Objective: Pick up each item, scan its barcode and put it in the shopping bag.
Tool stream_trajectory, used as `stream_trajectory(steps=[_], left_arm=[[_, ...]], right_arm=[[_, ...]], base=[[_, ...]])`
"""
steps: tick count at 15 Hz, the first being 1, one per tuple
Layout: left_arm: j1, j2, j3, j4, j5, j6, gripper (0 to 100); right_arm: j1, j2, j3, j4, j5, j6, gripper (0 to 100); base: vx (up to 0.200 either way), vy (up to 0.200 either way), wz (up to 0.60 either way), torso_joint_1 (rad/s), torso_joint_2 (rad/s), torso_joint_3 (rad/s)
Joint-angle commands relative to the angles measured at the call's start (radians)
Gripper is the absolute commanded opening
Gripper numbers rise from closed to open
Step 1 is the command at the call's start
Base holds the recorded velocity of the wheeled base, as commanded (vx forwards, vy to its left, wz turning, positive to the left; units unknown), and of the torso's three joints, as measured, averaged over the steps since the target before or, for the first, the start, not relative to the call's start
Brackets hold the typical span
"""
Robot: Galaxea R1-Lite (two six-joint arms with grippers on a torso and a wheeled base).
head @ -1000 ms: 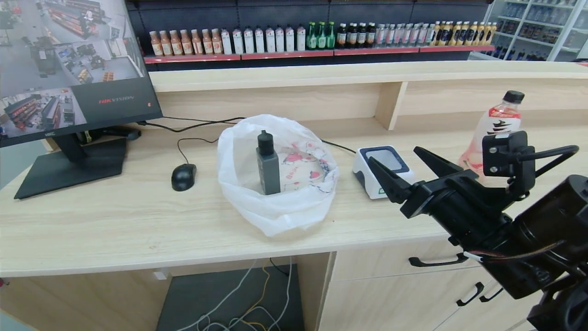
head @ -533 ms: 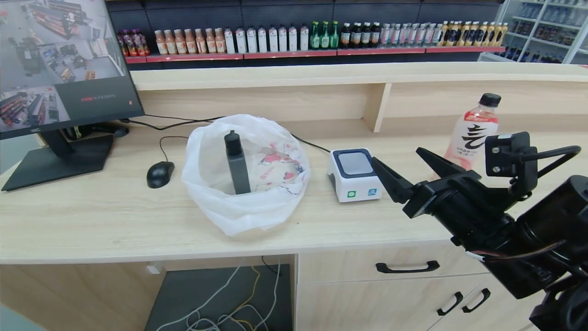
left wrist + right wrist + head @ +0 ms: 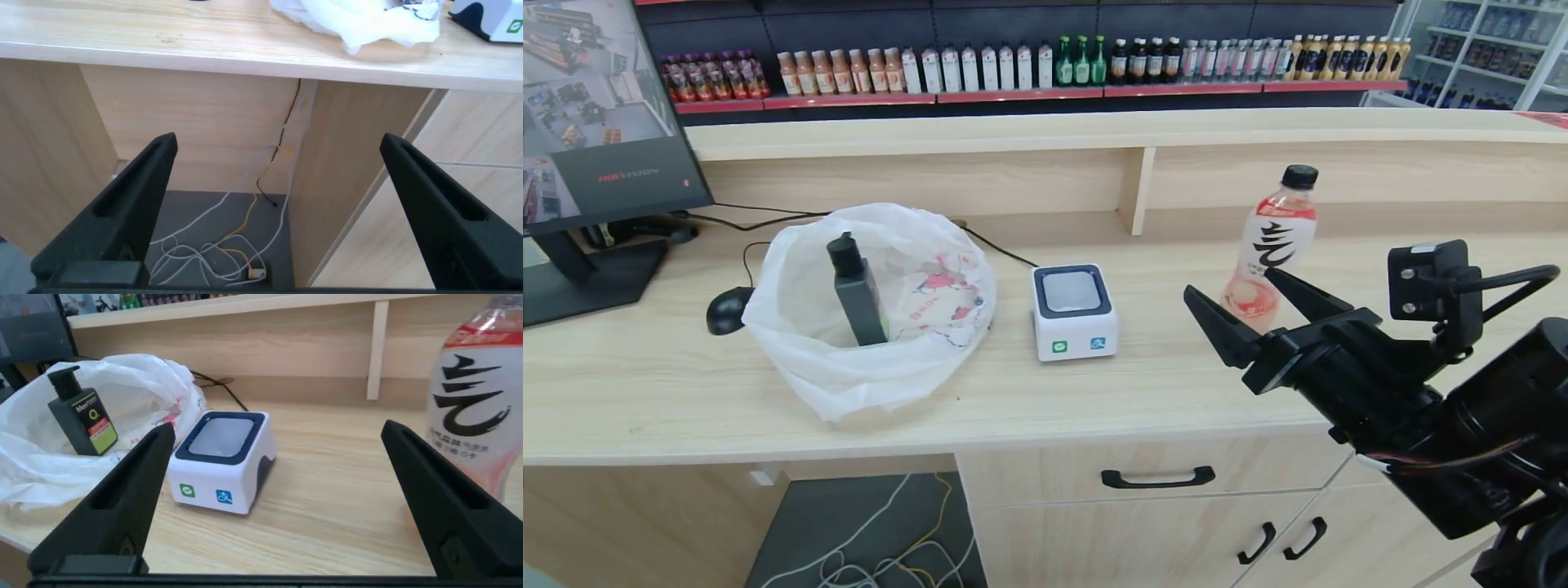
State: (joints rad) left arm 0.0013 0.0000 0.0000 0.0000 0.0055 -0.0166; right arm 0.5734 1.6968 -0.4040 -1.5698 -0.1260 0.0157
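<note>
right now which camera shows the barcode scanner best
The right wrist view: the barcode scanner sits close and whole, its top window and front face plain. The head view has the scanner whole too, farther off, between the shopping bag and the bottle. The left wrist view catches a corner of the scanner.

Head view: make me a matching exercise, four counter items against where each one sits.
Items
1. dark pump bottle
2. barcode scanner
3. pink drink bottle
4. computer mouse

Places
A. on the counter between the shopping bag and the pink drink bottle
B. upright inside the shopping bag
C. beside the shopping bag, on the monitor side
D. upright just beyond the right gripper, whose jaws are open

Pairs: 1-B, 2-A, 3-D, 4-C
</note>
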Motion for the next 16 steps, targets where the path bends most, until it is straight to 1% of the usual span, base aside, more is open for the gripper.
stream_trajectory(steps=[1, 6, 9, 13, 16], left_arm=[[0.0, 0.0, 0.0, 0.0, 0.001, 0.0, 100], [0.0, 0.0, 0.0, 0.0, 0.001, -0.002, 100], [0.0, 0.0, 0.0, 0.0, 0.001, 0.001, 100], [0.0, 0.0, 0.0, 0.0, 0.001, 0.004, 100], [0.0, 0.0, 0.0, 0.0, 0.001, 0.004, 100]], right_arm=[[0.0, 0.001, 0.014, -0.001, 0.0, 0.0, 100], [0.002, 0.007, 0.036, -0.001, 0.0, 0.0, 100], [0.0, 0.017, 0.036, -0.001, 0.0, -0.003, 100], [-0.001, 0.049, -0.009, -0.001, 0.0, -0.049, 100], [-0.027, 0.095, -0.038, -0.001, -0.003, -0.059, 100]], base=[[0.0, -0.2, 0.0, -0.002, 0.0, 0.002], [0.0, -0.2, 0.0, 0.0, 0.0, 0.004], [0.0, 0.0, 0.0, 0.0, 0.0, 0.0], [0.0, 0.0, 0.0, 0.0, 0.0, 0.0], [0.0, 0.0, 0.0, 0.0, 0.0, 0.0]])
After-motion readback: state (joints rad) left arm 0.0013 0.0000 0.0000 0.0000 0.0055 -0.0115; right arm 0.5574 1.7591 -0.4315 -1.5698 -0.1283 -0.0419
